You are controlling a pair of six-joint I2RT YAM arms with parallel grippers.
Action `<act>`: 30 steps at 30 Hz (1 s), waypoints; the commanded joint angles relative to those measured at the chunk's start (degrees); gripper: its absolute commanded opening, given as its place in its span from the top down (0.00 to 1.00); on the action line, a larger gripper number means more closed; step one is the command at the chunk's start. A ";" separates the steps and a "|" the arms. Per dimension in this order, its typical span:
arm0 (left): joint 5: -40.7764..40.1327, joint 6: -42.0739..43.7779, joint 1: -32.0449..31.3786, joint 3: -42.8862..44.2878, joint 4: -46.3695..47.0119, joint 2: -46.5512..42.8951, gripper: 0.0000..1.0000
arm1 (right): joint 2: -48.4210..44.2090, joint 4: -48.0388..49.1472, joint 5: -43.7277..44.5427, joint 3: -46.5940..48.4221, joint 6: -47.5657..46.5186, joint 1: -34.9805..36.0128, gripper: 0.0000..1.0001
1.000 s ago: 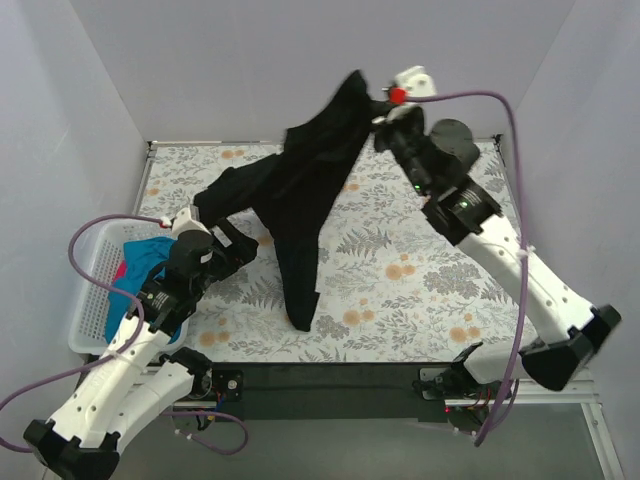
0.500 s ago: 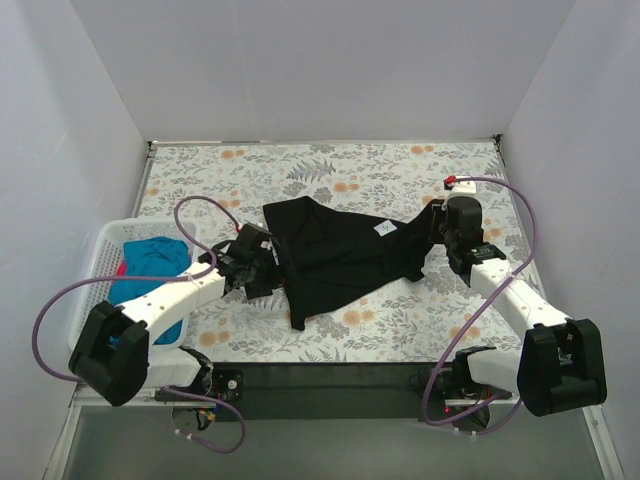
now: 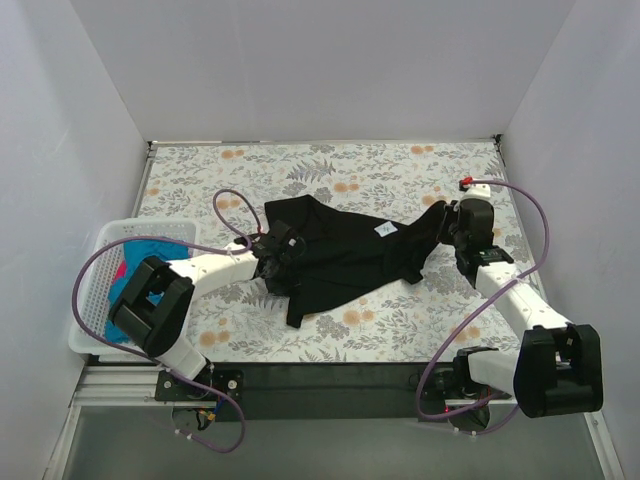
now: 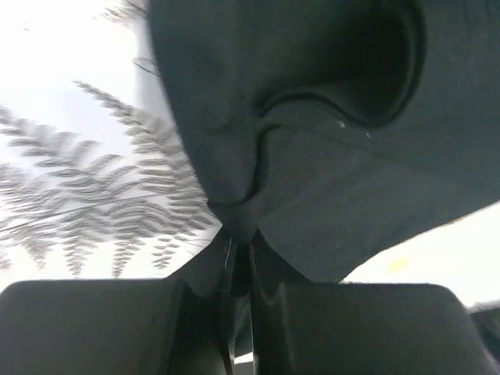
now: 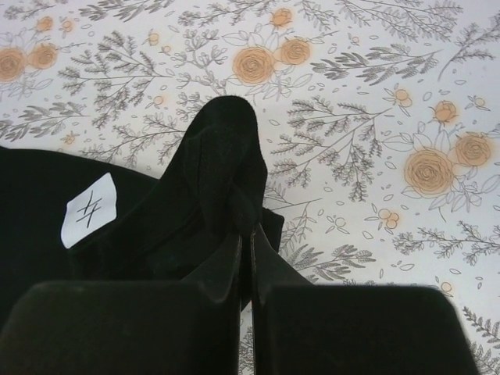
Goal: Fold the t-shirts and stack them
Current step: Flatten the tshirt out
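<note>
Tabletop [image 3: 400,170] now bears black tee [image 3: 340,262], left gripper [image 3: 281,250] and right gripper [image 3: 441,223] pinching it.

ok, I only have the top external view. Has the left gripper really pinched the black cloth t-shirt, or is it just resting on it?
Observer: Pinched. On the left wrist view, the left gripper is shut on a fold of the large black cloth t-shirt.
Operator: And the right?
Observer: The right gripper is shut on a bunch that stands up off the floral-print table cover.
Operator: White spot on the shirt?
Observer: It's a small white paper tag with a scribbled pen mark.
</note>
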 commanded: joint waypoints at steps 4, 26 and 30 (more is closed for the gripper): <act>-33.70 5.55 1.46 15.54 -21.12 -5.13 1.00 | -2.86 -1.27 6.41 -0.19 3.50 -4.12 0.99; -20.22 4.41 0.94 4.75 -22.65 -18.22 0.22 | -7.09 -18.51 -5.79 7.18 -2.98 5.07 0.40; -19.16 3.53 0.94 5.10 -19.40 -22.18 0.16 | 0.62 -15.52 -13.66 12.27 -11.96 13.44 0.38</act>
